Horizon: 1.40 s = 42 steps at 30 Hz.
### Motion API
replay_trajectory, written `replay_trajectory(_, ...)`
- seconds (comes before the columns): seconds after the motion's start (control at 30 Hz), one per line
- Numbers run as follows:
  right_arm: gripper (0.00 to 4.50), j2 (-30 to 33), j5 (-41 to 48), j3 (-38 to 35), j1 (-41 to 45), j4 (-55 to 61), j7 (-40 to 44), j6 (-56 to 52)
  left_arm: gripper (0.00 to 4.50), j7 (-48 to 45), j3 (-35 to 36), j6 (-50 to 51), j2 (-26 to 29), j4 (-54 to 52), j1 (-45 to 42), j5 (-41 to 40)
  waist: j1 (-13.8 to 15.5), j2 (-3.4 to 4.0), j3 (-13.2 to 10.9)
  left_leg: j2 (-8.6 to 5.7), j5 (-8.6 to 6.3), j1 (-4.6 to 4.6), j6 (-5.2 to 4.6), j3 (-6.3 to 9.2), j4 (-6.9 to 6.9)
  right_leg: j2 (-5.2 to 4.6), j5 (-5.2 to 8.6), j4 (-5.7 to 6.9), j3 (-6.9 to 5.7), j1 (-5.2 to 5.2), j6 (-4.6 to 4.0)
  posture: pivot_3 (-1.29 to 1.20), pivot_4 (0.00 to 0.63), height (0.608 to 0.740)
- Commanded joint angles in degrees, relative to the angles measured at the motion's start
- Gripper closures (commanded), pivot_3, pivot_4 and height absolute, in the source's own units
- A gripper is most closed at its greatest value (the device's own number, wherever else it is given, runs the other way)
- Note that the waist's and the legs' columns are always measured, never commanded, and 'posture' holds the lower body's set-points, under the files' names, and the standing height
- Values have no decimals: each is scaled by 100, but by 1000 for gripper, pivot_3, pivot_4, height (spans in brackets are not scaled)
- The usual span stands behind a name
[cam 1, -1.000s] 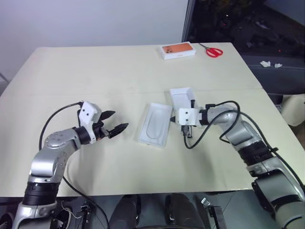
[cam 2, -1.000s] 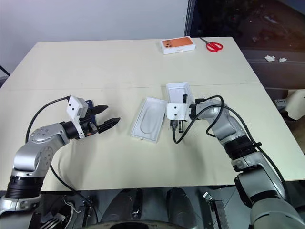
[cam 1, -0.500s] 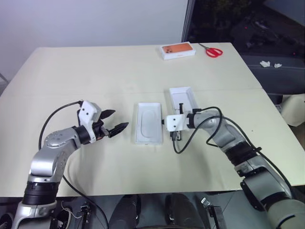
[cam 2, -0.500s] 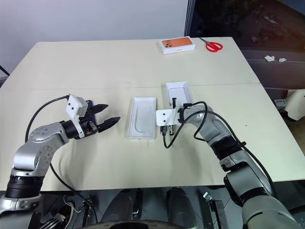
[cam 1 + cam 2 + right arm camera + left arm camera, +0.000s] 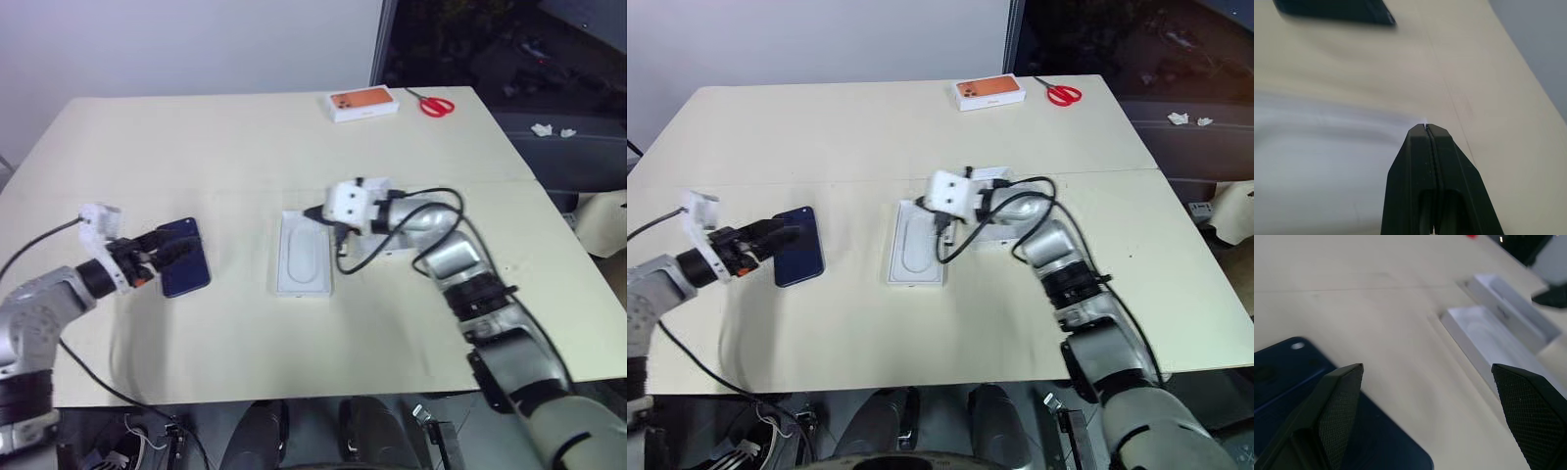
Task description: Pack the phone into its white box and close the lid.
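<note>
1. The phone [image 5: 798, 258] is seen lying flat on the cream table [image 5: 872, 137], well to the left of the packaging and outside any box. By this showing, the packing step is not yet done.

2. The left gripper [image 5: 168, 251] is moving well above the phone's upper part with its two black fingers spread wide. Nothing is pinched between them, and in the left wrist view the dark slab is seen beneath the parted fingers [image 5: 1339, 401].

3. A white insert tray [image 5: 917, 245] with an oval recess is seen at the middle of the table, empty. A second shallow white piece [image 5: 1513, 313] lies just to its right, largely hidden behind the right arm. Whether that piece is the white box or the lid cannot be told, and no other box part is made out.

4. The right gripper [image 5: 939, 227] is poised over the far right corner of the insert tray with its fingers pressed together, and nothing is held between them.

5. An orange-topped box [image 5: 989, 92] and red-handled scissors [image 5: 1063, 93] are left at the far edge, apart from the work.

6. The task is judged to be at an early stage: the phone has yet to be gripped, carried right, laid in its box and covered with the lid.
</note>
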<state>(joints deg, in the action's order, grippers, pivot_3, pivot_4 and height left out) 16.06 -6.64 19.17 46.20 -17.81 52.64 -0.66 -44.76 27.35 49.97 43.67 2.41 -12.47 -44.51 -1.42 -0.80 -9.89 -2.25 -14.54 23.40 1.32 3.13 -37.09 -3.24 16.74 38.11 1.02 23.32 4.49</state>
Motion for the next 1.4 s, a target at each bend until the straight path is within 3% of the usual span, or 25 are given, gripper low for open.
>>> replay_trajectory(0.03, 4475, -545, -198, 262, 241, -165, -416, -135, 71, 78, 557, 391, 179, 611, -122, -291, 8, -1, 1, 0, 1, 0, 2, 0, 0, 0, 0, 1, 0, 1, 0, 0, 150, 740)
replay_trajectory(0.37, 4475, -2247, -1008, 915, 937, -2304, -1846, 163, 71, 813, 684, 326, -223, 1337, -356, -124, 26, -15, 9, -7, 14, 1, 27, 5, 4, -6, 0, 0, -4, 14, 0, 0, 150, 740)
replay_trajectory(0.73, 4475, -2824, -1471, 1185, 1118, -3398, -2453, 95, 71, 965, 149, 638, -463, 1997, -774, 152, -60, -22, 13, -12, 18, 1, 34, 11, 10, -9, 0, 10, -7, 11, 0, 0, 150, 740)
replay_trajectory(1.07, 4475, -3009, -1531, 1174, 1332, -3631, -2582, 160, 71, 707, -347, 1851, -369, 2347, -1129, 140, -57, -15, 22, -24, 14, -11, 27, 21, 9, -16, 0, 10, -13, 10, -1, 0, 150, 740)
replay_trajectory(1.4, 4475, -2956, -1487, 1072, 1412, -3668, -2569, 225, 71, 739, -149, 2564, -730, 2390, -1412, -80, -35, -13, 24, -35, 18, -13, 34, 24, 7, -25, 0, 10, -13, 7, -1, 0, 150, 740)
